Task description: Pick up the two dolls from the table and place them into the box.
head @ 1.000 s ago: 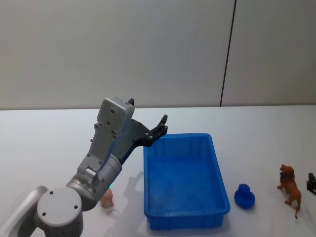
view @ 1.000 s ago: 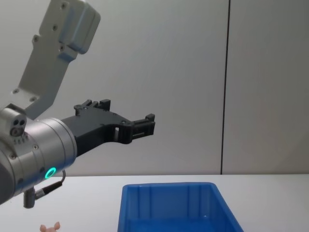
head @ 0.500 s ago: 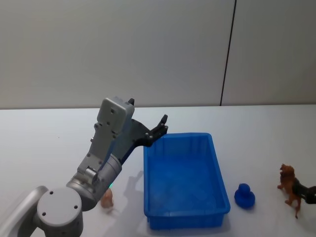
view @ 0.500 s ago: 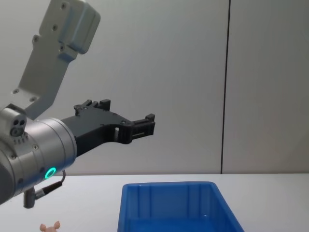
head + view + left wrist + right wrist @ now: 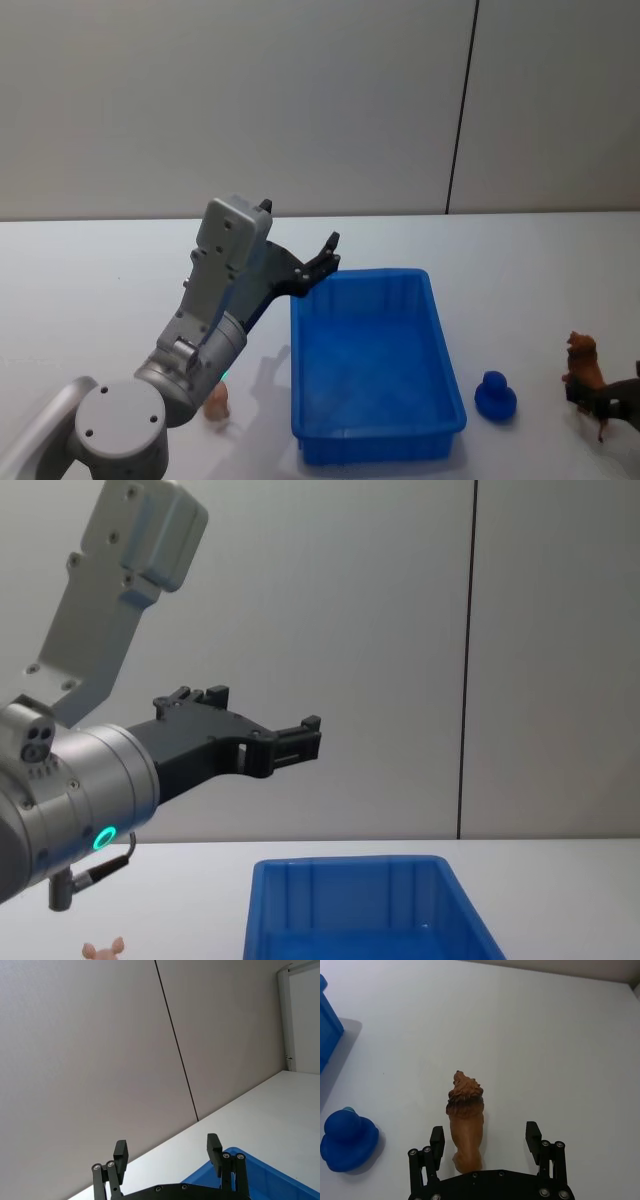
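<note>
Newly advanced, the open right gripper straddles the brown doll; left gripper idles open and empty; the box holds no doll.

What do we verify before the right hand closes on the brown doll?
1. Right hand open: ok.
2. Brown doll between its fingers: ok, though nearer one finger.
3. Hand low enough on doll: cannot tell.
4. Blue duck apart from fingers: ok.
5. Box holds nothing: ok.
6. Left hand open, high above box's far left corner: ok.
</note>
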### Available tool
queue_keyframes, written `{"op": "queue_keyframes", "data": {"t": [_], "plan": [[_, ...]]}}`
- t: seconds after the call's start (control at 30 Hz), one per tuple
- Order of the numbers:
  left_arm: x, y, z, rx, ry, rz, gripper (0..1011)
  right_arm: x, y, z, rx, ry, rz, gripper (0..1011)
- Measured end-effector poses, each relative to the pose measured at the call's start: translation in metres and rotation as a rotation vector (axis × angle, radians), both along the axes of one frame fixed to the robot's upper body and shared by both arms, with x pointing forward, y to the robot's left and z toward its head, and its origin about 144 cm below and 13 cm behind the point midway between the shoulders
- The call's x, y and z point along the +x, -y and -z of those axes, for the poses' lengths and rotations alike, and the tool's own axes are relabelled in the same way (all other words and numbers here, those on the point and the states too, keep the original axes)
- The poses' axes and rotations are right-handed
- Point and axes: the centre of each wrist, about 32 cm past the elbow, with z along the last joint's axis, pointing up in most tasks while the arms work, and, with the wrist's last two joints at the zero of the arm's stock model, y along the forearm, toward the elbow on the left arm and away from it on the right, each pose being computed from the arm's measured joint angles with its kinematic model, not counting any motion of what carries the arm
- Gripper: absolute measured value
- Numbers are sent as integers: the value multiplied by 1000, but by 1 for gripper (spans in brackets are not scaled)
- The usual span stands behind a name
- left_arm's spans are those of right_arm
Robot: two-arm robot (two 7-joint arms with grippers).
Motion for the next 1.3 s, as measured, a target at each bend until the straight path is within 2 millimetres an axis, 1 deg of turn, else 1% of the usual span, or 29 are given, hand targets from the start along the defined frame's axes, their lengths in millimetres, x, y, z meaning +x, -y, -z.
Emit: {"op": "queue_keyframes", "data": {"t": [0.4, 0.5, 0.53, 0.6, 0.63, 0.7, 0.73, 0.77, 0.8, 0.83, 0.9, 1.0, 1.03, 1.1, 1.2, 1.3], "plan": [[0, 0, 0, 0, 0, 0, 1001, 21, -9, 11, 6, -39, -17, 1001], [0, 0, 0, 0, 0, 0, 1001, 25, -11, 13, 7, -44, -23, 977], [0, 0, 0, 0, 0, 0, 1001, 26, -12, 13, 7, -45, -24, 942], [0, 0, 0, 0, 0, 0, 1001, 28, -13, 14, 8, -47, -28, 910], [0, 0, 0, 0, 0, 0, 1001, 29, -14, 14, 9, -48, -31, 864], [0, 0, 0, 0, 0, 0, 1001, 30, -15, 15, 9, -49, -33, 832], [0, 0, 0, 0, 0, 0, 1001, 31, -15, 15, 9, -51, -34, 782], [0, 0, 0, 0, 0, 0, 1001, 32, -15, 15, 9, -51, -35, 782], [0, 0, 0, 0, 0, 0, 1001, 33, -16, 16, 9, -52, -36, 740], [0, 0, 0, 0, 0, 0, 1001, 33, -16, 16, 9, -52, -36, 729], [0, 0, 0, 0, 0, 0, 1001, 34, -17, 16, 9, -53, -37, 643], [0, 0, 0, 0, 0, 0, 1001, 35, -17, 16, 10, -54, -39, 561], [0, 0, 0, 0, 0, 0, 1001, 36, -18, 17, 9, -54, -40, 501], [0, 0, 0, 0, 0, 0, 1001, 36, -18, 17, 10, -55, -41, 460], [0, 0, 0, 0, 0, 0, 1001, 37, -18, 17, 10, -56, -42, 358], [0, 0, 0, 0, 0, 0, 1001, 37, -18, 17, 9, -54, -43, 295]]}}
